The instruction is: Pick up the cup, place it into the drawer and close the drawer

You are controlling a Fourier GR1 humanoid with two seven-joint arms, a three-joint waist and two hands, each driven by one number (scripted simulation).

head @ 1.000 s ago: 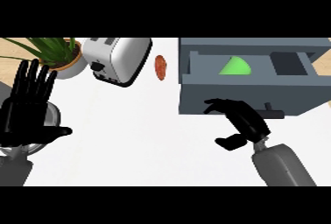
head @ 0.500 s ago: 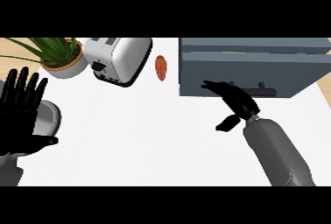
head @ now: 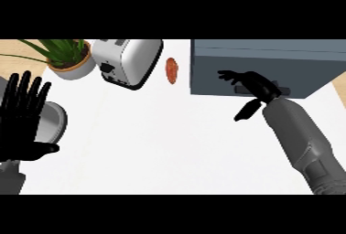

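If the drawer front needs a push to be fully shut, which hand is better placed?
Right. The right hand is open directly at the drawer front, fingers toward it. The left hand rests open at the view's left edge, far across the counter.

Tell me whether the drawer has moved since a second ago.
Yes. The drawer has slid back into the grey cabinet, away from the robot: it was open, now its front sits shut, with the right hand at it.
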